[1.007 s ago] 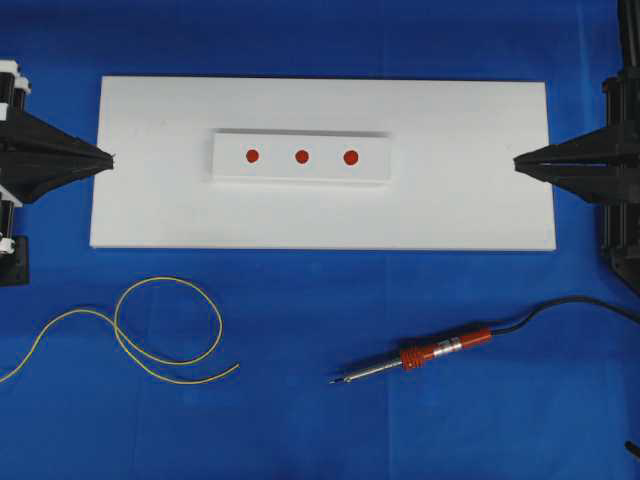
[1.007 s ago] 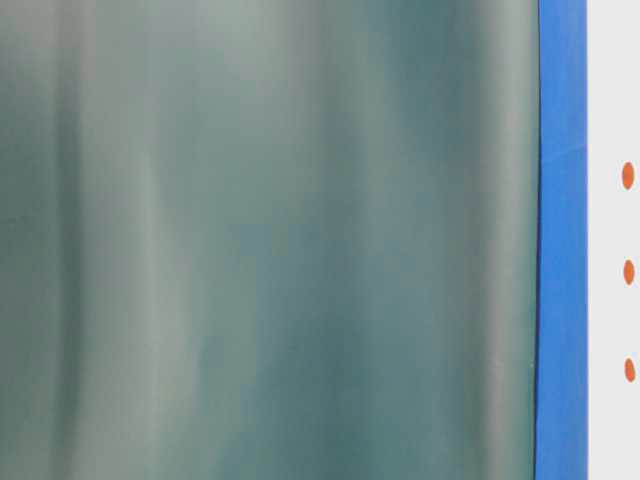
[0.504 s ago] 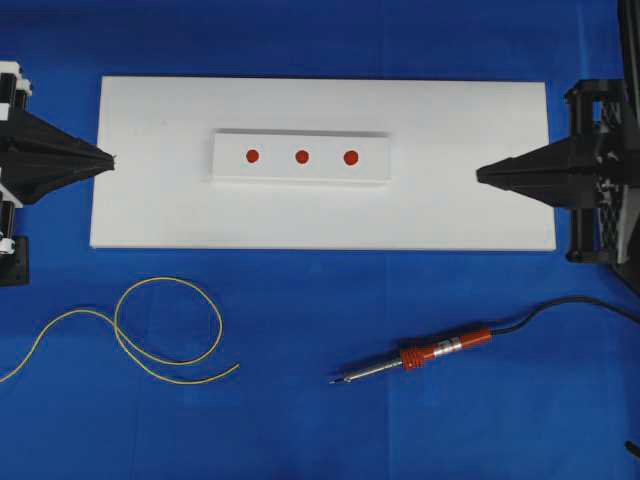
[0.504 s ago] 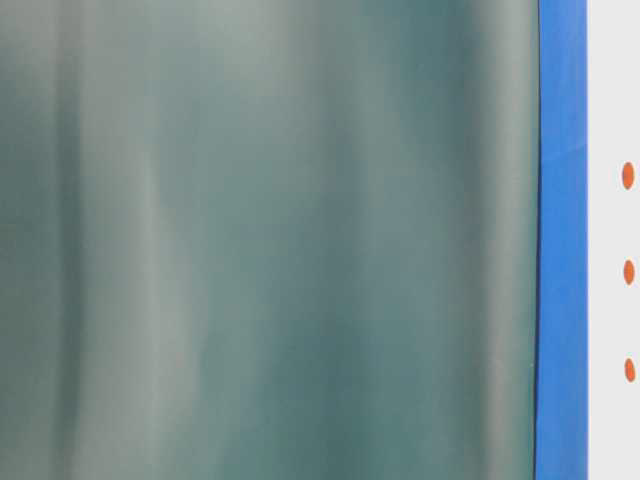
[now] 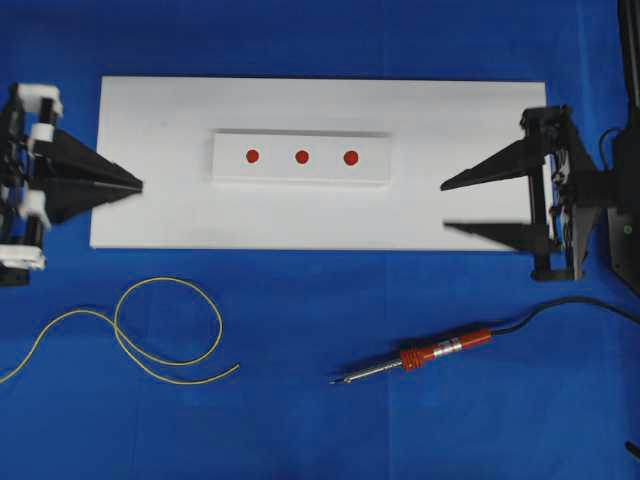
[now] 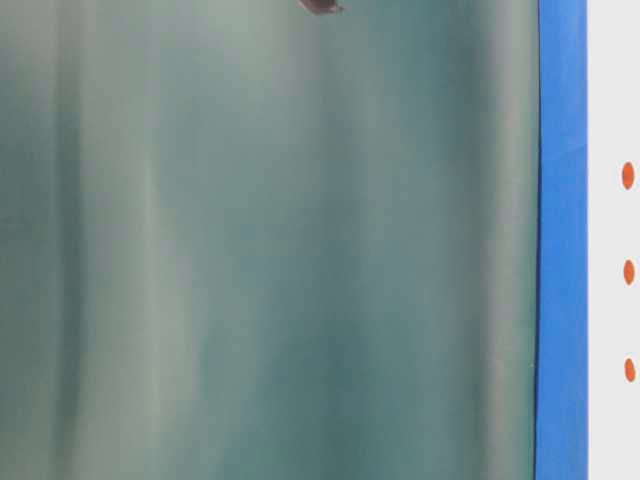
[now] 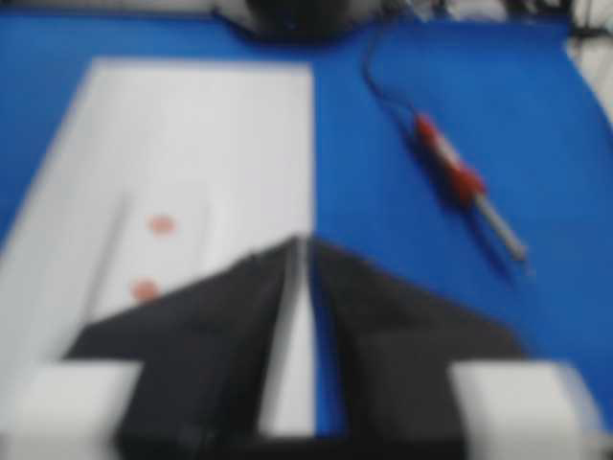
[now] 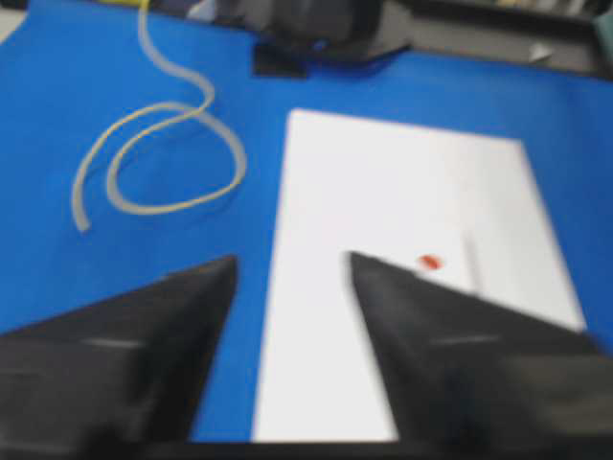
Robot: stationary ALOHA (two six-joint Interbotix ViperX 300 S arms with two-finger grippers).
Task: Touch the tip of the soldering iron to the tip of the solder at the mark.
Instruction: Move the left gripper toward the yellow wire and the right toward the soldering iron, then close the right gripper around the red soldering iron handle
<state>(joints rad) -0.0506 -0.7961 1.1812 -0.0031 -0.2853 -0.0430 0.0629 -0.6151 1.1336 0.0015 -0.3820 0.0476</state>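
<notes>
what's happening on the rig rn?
Nothing is held yet. The soldering iron and the solder both lie untouched on the blue cloth in front of the white board, whose raised strip carries three red marks. The left gripper sits at the board's left edge, jaws barely parted. The right gripper is over the right end with jaws wide apart. Both are empty.

Counter (image 5: 320, 420): matt blue cloth-like cover, smooth. White board (image 5: 150, 120) between the jaws: matt, flat, looks like foam or plastic; raised white strip (image 5: 230, 170) same finish, three matt red dots (image 5: 301, 156). Soldering iron (image 5: 415, 358): bare metal shaft, glossy red-orange plastic grip, black rubbery cord (image 5: 570, 303). Solder (image 5: 165, 335): thin yellow wire. Both jaws matt black plastic.
</notes>
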